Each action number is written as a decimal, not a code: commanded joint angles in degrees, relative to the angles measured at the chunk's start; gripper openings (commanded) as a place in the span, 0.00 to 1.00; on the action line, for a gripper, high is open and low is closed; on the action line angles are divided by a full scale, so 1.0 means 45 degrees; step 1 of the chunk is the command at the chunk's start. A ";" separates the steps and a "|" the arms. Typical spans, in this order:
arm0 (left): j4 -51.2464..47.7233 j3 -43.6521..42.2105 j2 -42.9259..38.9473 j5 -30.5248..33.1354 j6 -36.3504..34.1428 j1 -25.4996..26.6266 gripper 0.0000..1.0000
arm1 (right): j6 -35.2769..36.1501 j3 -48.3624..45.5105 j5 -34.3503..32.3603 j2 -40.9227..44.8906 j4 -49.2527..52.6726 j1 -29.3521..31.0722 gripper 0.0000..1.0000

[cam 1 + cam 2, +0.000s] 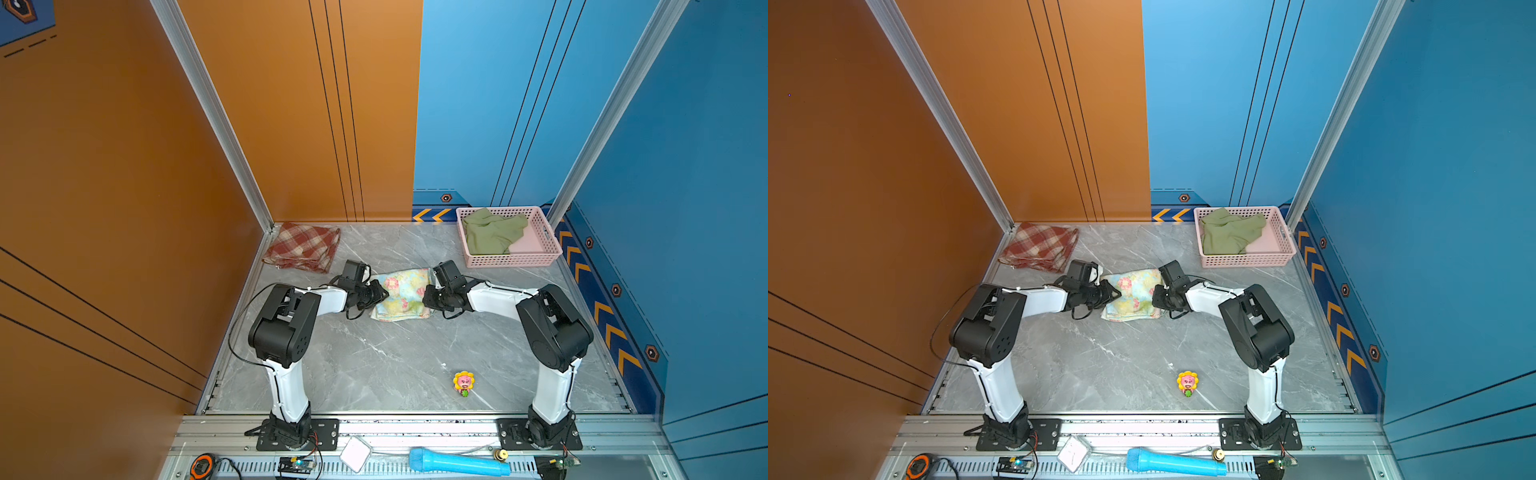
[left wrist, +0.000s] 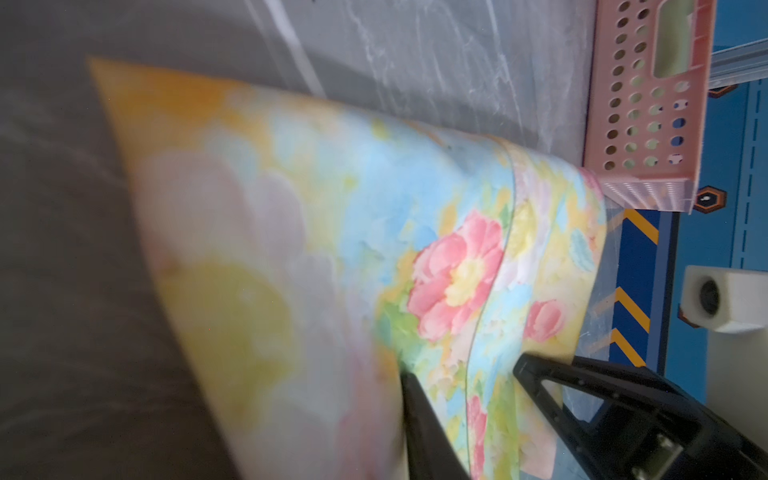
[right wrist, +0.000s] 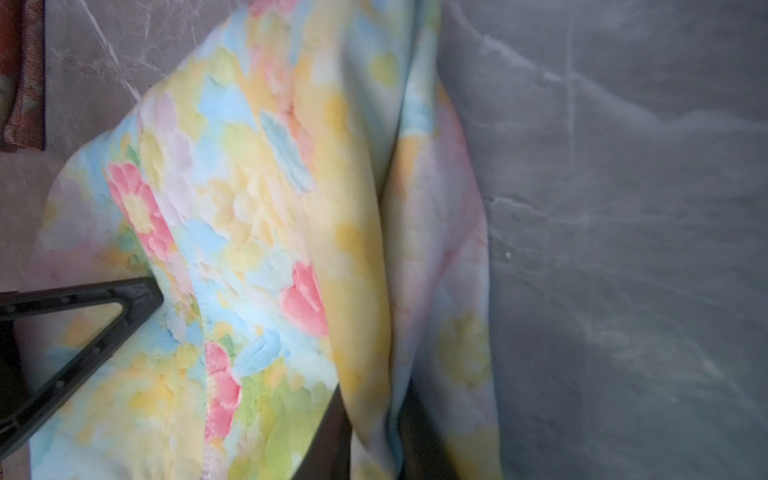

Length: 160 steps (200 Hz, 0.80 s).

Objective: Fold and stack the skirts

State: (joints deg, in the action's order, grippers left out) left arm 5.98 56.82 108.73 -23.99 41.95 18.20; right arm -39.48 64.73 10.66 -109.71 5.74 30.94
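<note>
Near the middle, left gripper (image 1: 384,293) and right gripper (image 1: 424,300) each clamp one floral skirt (image 1: 402,293).

Both top views: bright, even light; sharp throughout. Soft shadows under the arms (image 1: 286,324) on the marble table (image 1: 395,361). Wrist views softer: floral skirt (image 2: 257,249) blurs close to the left wrist lens, crisper farther off; bare table in right wrist view dim, hazy.

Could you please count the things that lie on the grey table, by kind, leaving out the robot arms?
Skirts: 3 (plaid skirt, floral skirt, olive green skirt)
Baskets: 1 (pink basket)
Toys: 1 (flower toy)
Total: 5
</note>
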 commanded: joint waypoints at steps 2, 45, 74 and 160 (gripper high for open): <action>-0.3026 0.0395 -0.0153 0.0874 -0.0513 -0.0188 0.12 | -0.0011 -0.0167 0.0083 0.0211 0.0252 -0.0151 0.20; -0.4026 0.2207 -0.0620 0.1265 -0.0635 -0.0506 0.00 | 0.0602 -0.0108 -0.0058 0.1389 0.0857 -0.0286 0.47; -0.4904 0.3643 -0.0690 0.1341 -0.0847 -0.0817 0.00 | 0.1177 0.0009 -0.0338 0.2397 0.1473 -0.0418 0.68; -0.5478 0.7056 -0.0004 0.1692 -0.0528 -0.2408 0.00 | 0.1509 -0.0040 -0.0844 0.3503 0.1914 -0.0608 0.75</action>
State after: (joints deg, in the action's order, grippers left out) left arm -17.93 83.55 107.83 -17.56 38.70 9.04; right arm -33.85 64.64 8.73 -94.72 11.88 28.47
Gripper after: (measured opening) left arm 0.074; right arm 0.751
